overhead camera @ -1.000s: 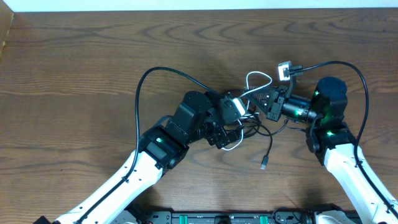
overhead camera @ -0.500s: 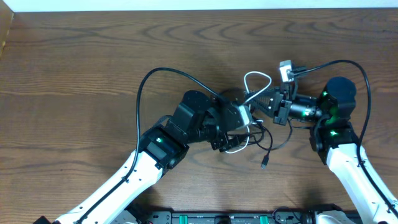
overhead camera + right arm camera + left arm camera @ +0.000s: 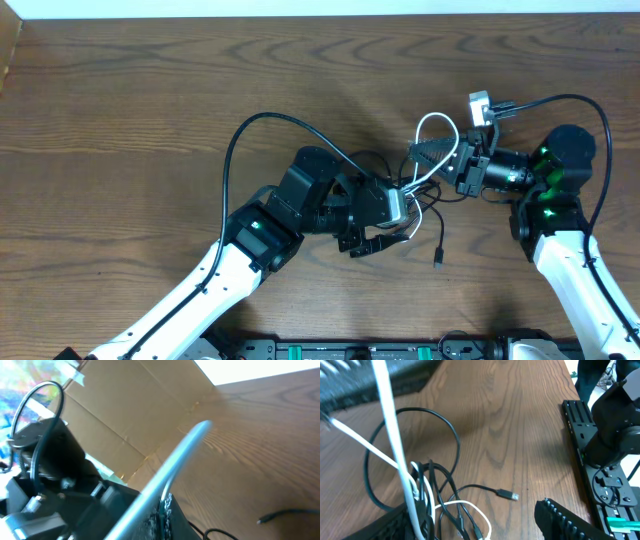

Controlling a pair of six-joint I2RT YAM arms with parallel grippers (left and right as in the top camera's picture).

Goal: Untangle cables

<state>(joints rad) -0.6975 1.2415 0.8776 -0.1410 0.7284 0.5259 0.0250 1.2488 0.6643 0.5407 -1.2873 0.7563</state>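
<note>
A tangle of cables lies between my two grippers. In the overhead view the white cable (image 3: 437,127) loops up from it. My right gripper (image 3: 420,152) is shut on that cable. The right wrist view shows the same white cable (image 3: 186,450) pinched in the shut jaws (image 3: 164,507) and running off blurred. In the left wrist view my left gripper (image 3: 472,512) stands open over the knot. The white cable (image 3: 392,445) runs against its left finger (image 3: 375,527). The black cable (image 3: 445,480) curls between the fingers. Its plug (image 3: 507,495) lies free on the wood.
The black plug end (image 3: 438,262) rests on the table toward the front. Thick black arm cables (image 3: 250,125) arch over both arms. A cardboard box (image 3: 140,410) stands at the table's far left. A black rail (image 3: 582,425) runs along the front edge.
My right gripper has drawn back to the right with the white cable, and the loop went with it. The left gripper followed rightward and its jaws narrowed a little.
</note>
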